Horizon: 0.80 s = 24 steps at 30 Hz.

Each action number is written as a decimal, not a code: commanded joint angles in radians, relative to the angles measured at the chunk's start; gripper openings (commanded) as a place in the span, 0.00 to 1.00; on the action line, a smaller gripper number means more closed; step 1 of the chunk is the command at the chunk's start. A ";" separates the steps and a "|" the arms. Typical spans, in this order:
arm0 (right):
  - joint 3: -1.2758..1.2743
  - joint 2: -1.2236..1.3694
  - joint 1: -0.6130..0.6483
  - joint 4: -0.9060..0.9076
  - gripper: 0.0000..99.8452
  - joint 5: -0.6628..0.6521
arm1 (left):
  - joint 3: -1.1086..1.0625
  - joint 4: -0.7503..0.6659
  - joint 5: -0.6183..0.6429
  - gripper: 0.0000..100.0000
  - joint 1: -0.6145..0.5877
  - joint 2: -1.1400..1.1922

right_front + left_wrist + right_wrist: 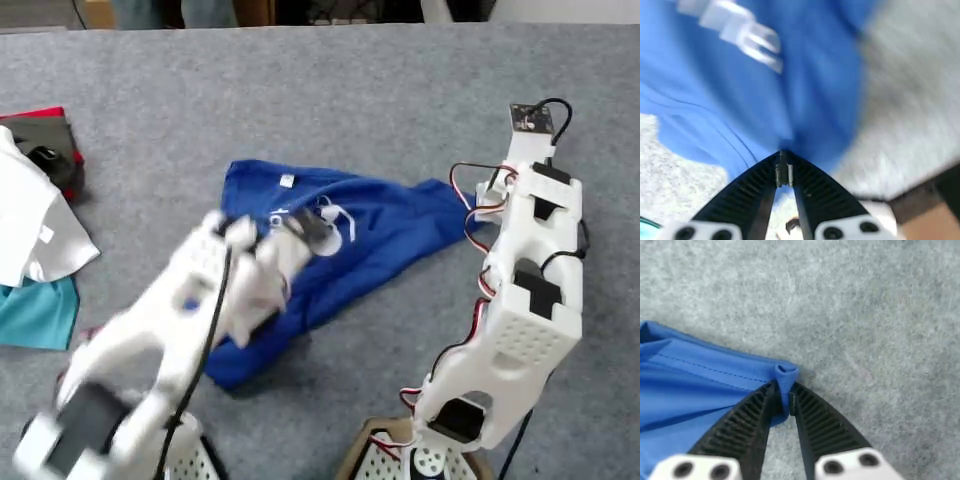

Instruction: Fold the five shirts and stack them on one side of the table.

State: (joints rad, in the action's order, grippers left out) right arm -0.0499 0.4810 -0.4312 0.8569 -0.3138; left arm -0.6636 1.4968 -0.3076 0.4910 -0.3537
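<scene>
Pinching the blue shirt (390,235), left fingers (757,182) clamp its edge, right fingers (752,412) its corner.

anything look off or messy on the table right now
The blue shirt lies bunched and skewed mid-table, an edge pinched in the right gripper and another part in the left gripper. At the left arm's side, the white shirt sprawls loosely over a teal shirt, not a neat stack.
</scene>
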 commanded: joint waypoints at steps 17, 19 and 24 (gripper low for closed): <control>0.005 -0.005 0.003 -0.015 0.01 0.006 | 0.573 -0.209 -0.385 0.23 -0.390 0.109; 0.005 -0.005 0.003 -0.015 0.01 0.006 | 0.691 -0.209 -0.420 0.24 -0.398 0.261; 0.004 -0.005 0.006 -0.015 0.01 0.006 | 1.107 -0.107 -0.451 0.24 -0.415 0.647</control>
State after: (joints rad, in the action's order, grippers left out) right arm -0.0499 0.4810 -0.4312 0.8569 -0.3138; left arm 0.1542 1.3418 -0.7265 0.0921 0.1020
